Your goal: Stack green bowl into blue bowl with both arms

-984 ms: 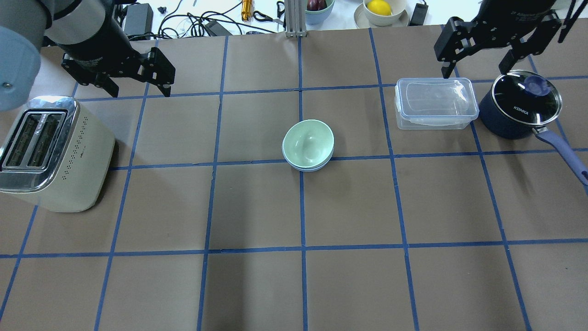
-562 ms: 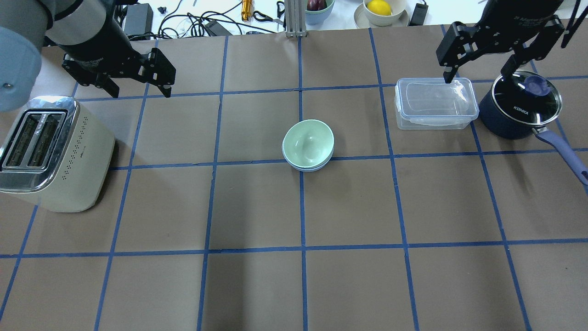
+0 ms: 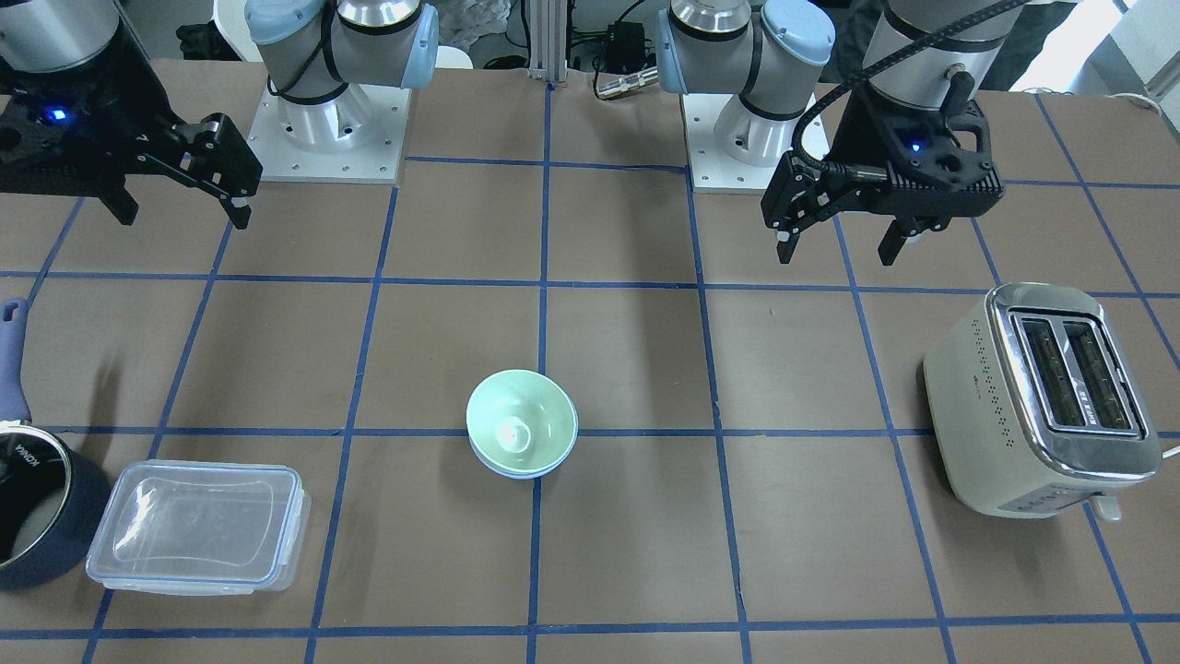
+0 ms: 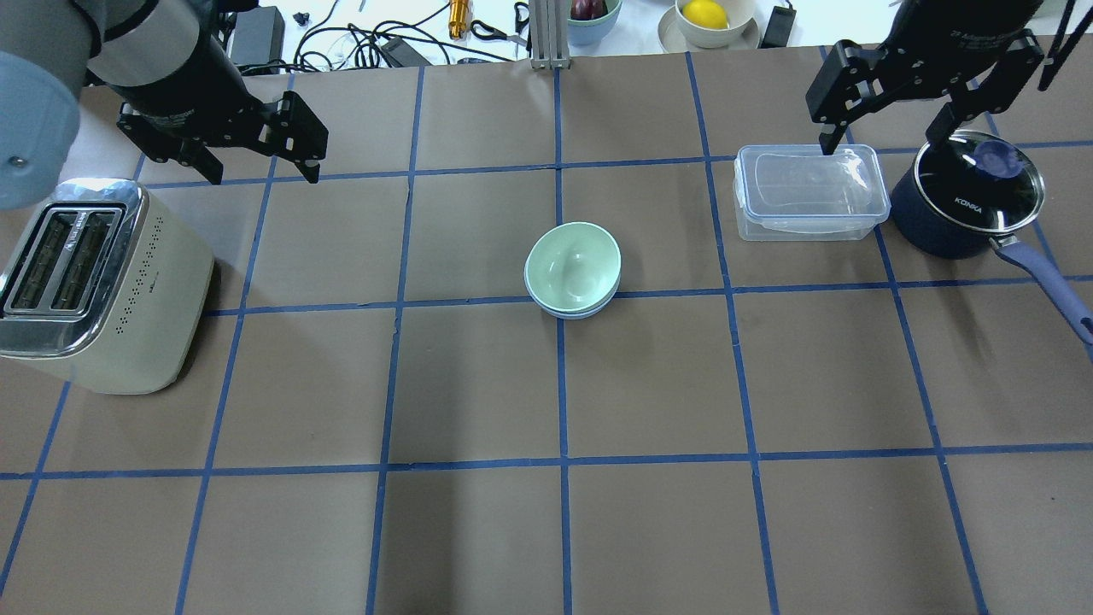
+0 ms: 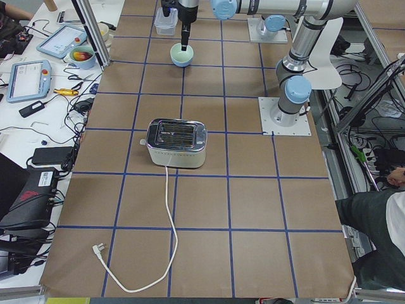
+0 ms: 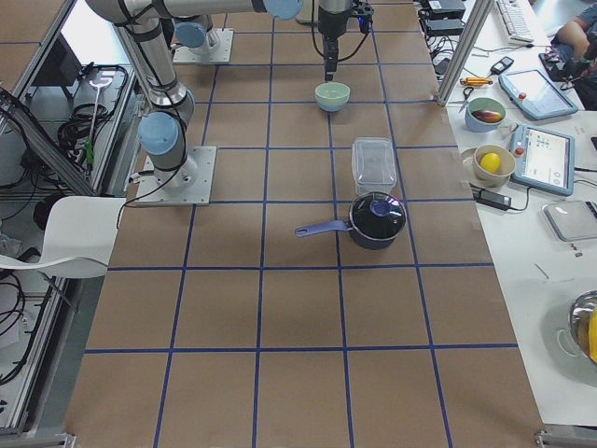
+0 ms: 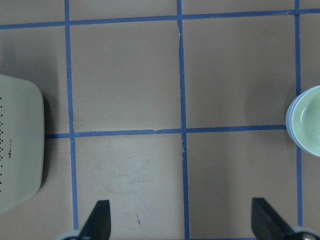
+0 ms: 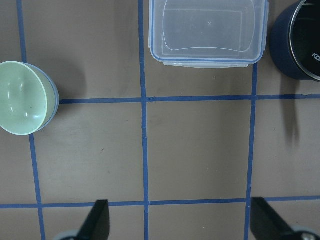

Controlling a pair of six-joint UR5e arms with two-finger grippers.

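Note:
The green bowl (image 4: 570, 266) sits nested inside the blue bowl (image 4: 584, 313) at the table's centre; only the blue rim shows under it. The pair also shows in the front view, green bowl (image 3: 521, 420) over blue bowl (image 3: 518, 471). My left gripper (image 4: 263, 175) hovers open and empty at the far left, well away from the bowls. My right gripper (image 4: 881, 141) hovers open and empty at the far right, high over the bare table in front of the plastic container. The left wrist view shows the green bowl (image 7: 309, 120) at its right edge; the right wrist view shows it (image 8: 22, 97) at its left.
A cream toaster (image 4: 94, 286) stands at the left. A clear lidded plastic container (image 4: 809, 192) and a dark navy saucepan (image 4: 973, 196) with a glass lid stand at the right. Cables, tools and bowls with fruit lie beyond the table's far edge.
The right gripper has shifted slightly toward the near edge and stays open. The left gripper has barely moved. The bowls have not moved.

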